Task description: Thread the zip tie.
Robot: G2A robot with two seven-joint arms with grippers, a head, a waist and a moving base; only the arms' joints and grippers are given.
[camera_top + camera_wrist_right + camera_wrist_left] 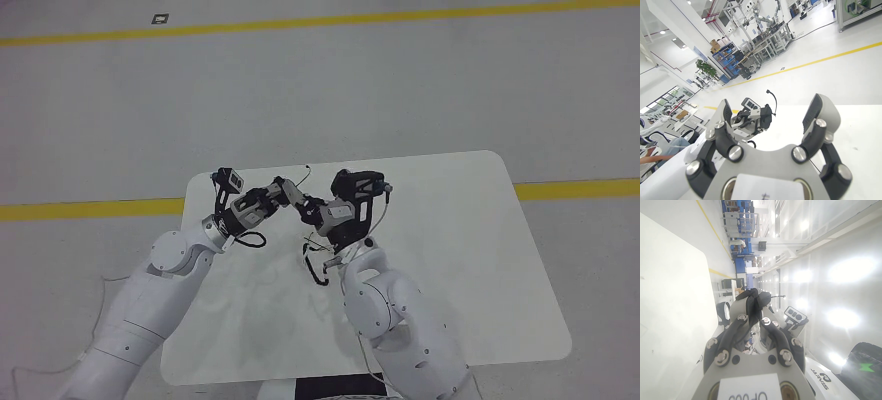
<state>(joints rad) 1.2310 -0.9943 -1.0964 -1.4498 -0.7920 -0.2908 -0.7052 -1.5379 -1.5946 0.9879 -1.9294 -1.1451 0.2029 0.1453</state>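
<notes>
Currently zip tie [776,103] is pinched at one end by left gripper [755,298]; right gripper [771,103] is spread, empty. Tie judged light, bendy, slick; best taken nr free tip.

White table [470,260], grey floor [420,90] w/ yellow lines [300,22], blue shelving [727,61], potted plant [705,66], ceiling lights [844,272].

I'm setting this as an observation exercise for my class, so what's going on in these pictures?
A two-armed robot is working above a white table. Its left gripper is shut on a thin black zip tie, whose free end curves upward. The right gripper is open close by, facing it and holding nothing. The tie has not yet been threaded into a loop.
</notes>
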